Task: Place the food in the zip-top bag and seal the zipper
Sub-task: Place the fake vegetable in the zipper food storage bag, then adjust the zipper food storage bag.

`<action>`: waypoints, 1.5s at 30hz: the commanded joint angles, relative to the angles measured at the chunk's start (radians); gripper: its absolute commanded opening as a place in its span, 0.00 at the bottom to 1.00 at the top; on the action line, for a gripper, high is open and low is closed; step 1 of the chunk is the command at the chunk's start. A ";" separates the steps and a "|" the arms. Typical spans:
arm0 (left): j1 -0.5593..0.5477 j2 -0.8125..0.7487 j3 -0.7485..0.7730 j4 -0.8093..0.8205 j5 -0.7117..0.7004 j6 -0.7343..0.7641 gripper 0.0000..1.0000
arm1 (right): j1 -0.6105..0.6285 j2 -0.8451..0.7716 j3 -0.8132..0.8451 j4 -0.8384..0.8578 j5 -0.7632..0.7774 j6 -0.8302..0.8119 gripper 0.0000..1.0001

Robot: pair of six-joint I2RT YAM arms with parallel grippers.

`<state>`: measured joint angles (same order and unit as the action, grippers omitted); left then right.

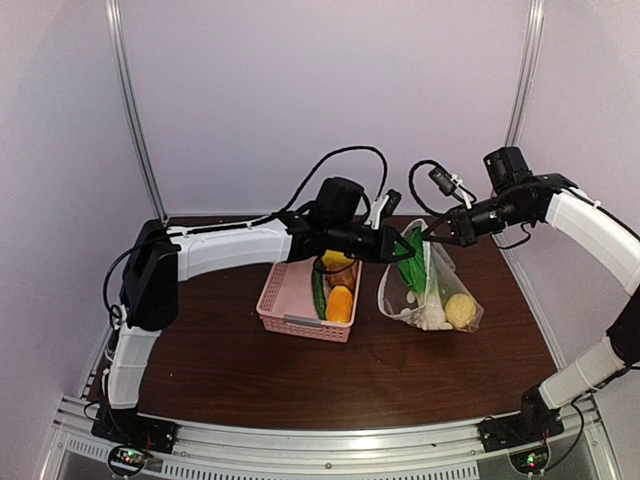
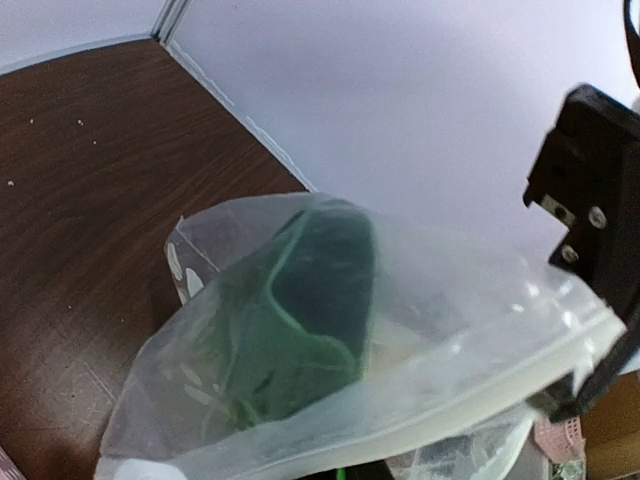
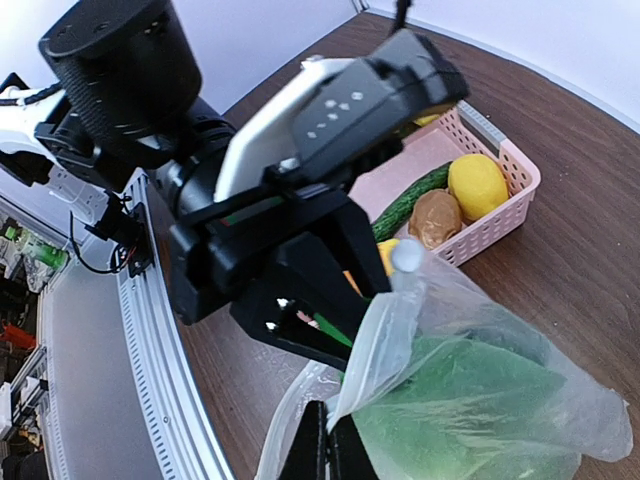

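The clear dotted zip-top bag (image 1: 432,290) stands on the table right of the basket. It holds a green leafy vegetable (image 1: 412,262), a yellow lemon (image 1: 461,311) and a pale piece (image 1: 432,319). My right gripper (image 3: 332,445) is shut on the bag's mouth edge and holds it up. My left gripper (image 1: 396,245) is at the bag's mouth with its jaws nearly shut, and the zipper edge (image 2: 420,400) lies across them. The leafy vegetable (image 2: 310,320) shows through the bag wall. A cucumber (image 3: 408,203), a lemon (image 3: 477,185) and a brown piece (image 3: 437,217) lie in the basket.
The pink lattice basket (image 1: 288,298) sits left of the bag and also holds an orange piece (image 1: 340,303). Both arms meet above the bag. White walls and a corner post stand close behind the table.
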<state>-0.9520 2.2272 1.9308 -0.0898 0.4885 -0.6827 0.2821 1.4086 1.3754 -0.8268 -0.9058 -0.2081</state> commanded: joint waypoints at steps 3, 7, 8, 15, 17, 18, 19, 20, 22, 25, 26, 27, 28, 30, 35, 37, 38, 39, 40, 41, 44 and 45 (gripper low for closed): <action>0.024 0.094 0.086 0.113 -0.033 -0.175 0.31 | 0.018 -0.041 0.007 -0.031 -0.113 -0.066 0.00; 0.032 0.090 0.095 0.201 -0.015 -0.201 0.65 | 0.016 -0.063 -0.034 -0.023 -0.048 -0.066 0.00; 0.031 0.077 0.097 0.201 -0.023 -0.188 0.71 | 0.016 -0.068 -0.045 -0.014 -0.029 -0.064 0.00; 0.029 -0.091 0.014 0.137 -0.062 -0.085 0.84 | -0.053 -0.071 -0.035 0.049 0.096 0.005 0.00; 0.029 -0.152 -0.023 0.126 -0.045 -0.049 0.91 | -0.109 -0.053 -0.019 0.065 0.196 0.041 0.00; 0.029 -0.182 -0.047 0.124 -0.036 -0.030 0.97 | -0.130 -0.043 -0.013 0.069 0.234 0.045 0.00; 0.028 -0.213 -0.066 0.120 -0.032 -0.011 0.98 | -0.146 -0.036 -0.009 0.070 0.261 0.046 0.00; 0.029 -0.240 -0.083 0.109 -0.042 0.011 0.98 | -0.162 -0.030 -0.004 0.071 0.262 0.047 0.00; 0.029 -0.296 -0.130 0.096 -0.098 0.079 0.98 | -0.169 -0.031 -0.010 0.089 0.228 0.056 0.00; 0.042 -0.330 -0.179 -0.019 -0.246 0.164 0.98 | -0.164 -0.026 0.011 0.076 0.144 0.047 0.00; 0.048 -0.325 -0.190 -0.036 -0.267 0.170 0.98 | -0.163 -0.030 0.007 0.078 0.156 0.045 0.00; 0.052 -0.321 -0.206 -0.033 -0.264 0.170 0.98 | -0.154 -0.035 -0.019 0.119 0.205 0.065 0.00; 0.052 -0.314 -0.219 -0.023 -0.246 0.165 0.96 | -0.137 -0.025 -0.030 0.125 0.237 0.047 0.00; 0.047 -0.283 -0.224 0.001 -0.188 0.113 0.90 | -0.121 0.029 -0.003 0.050 0.184 0.015 0.00; -0.003 -0.182 -0.180 -0.004 -0.154 0.019 0.83 | -0.099 0.040 -0.011 0.110 0.143 0.081 0.00; -0.015 -0.133 -0.128 -0.057 -0.175 0.021 0.82 | -0.090 0.048 0.002 0.094 0.150 0.073 0.00; -0.016 -0.114 -0.103 -0.085 -0.193 0.021 0.82 | -0.087 0.054 0.009 0.083 0.143 0.071 0.00; -0.017 -0.093 -0.081 -0.112 -0.218 0.015 0.80 | -0.087 0.057 0.012 0.078 0.141 0.069 0.00; -0.017 -0.076 -0.063 -0.135 -0.245 0.011 0.79 | -0.086 0.057 0.011 0.079 0.140 0.068 0.00; -0.017 -0.061 -0.053 -0.141 -0.259 0.015 0.78 | -0.085 0.052 0.007 0.082 0.142 0.069 0.00; -0.015 0.001 0.007 -0.165 -0.249 0.024 0.72 | -0.084 0.044 -0.002 0.089 0.146 0.071 0.00; -0.014 0.031 0.030 -0.180 -0.252 0.023 0.70 | -0.084 0.042 -0.003 0.089 0.146 0.069 0.00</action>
<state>-0.9779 2.2040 1.8591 -0.2379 0.2680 -0.6559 0.1925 1.4609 1.3609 -0.7486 -0.7517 -0.1493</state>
